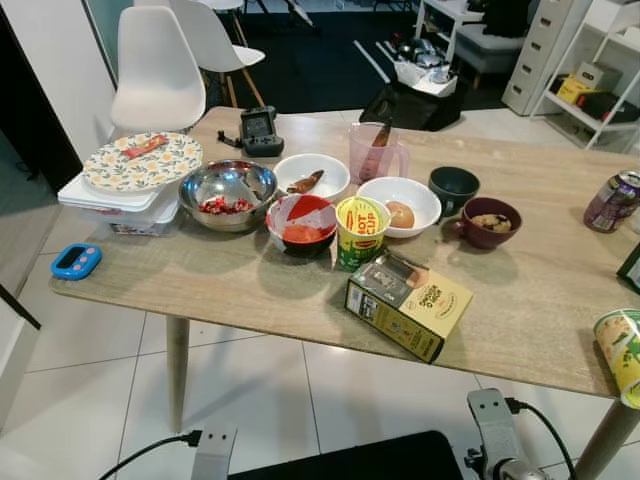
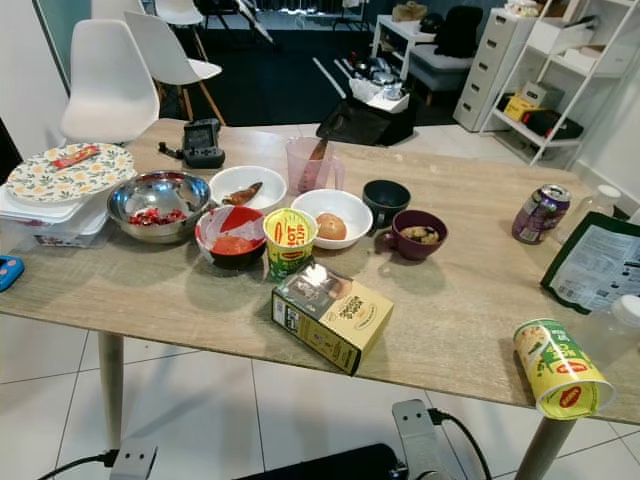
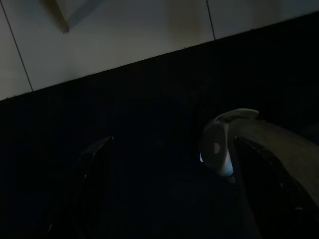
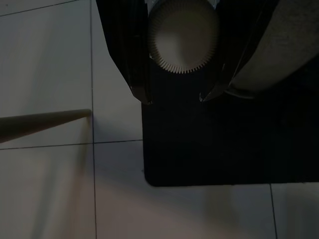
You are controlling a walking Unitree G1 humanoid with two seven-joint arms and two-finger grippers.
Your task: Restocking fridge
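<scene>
The food waits on the table (image 1: pixel 250 290): a yellow carton (image 1: pixel 408 305) lies nearest the front edge, a Hot Cup (image 1: pixel 360 232) just behind it, then a red bowl (image 1: pixel 302 222), a steel bowl (image 1: pixel 228 192) and an egg bowl (image 1: pixel 400 204). A can (image 1: pixel 612 201) stands well apart to the right. No fridge is in sight. One thing seems picked already. The left claw (image 3: pixel 164 169) hangs low with fingers spread and empty; the right claw (image 4: pixel 174 94) hangs over the floor tiles, fingers around a round thing with a ridged edge. Next, an arm must rise to the carton.
</scene>
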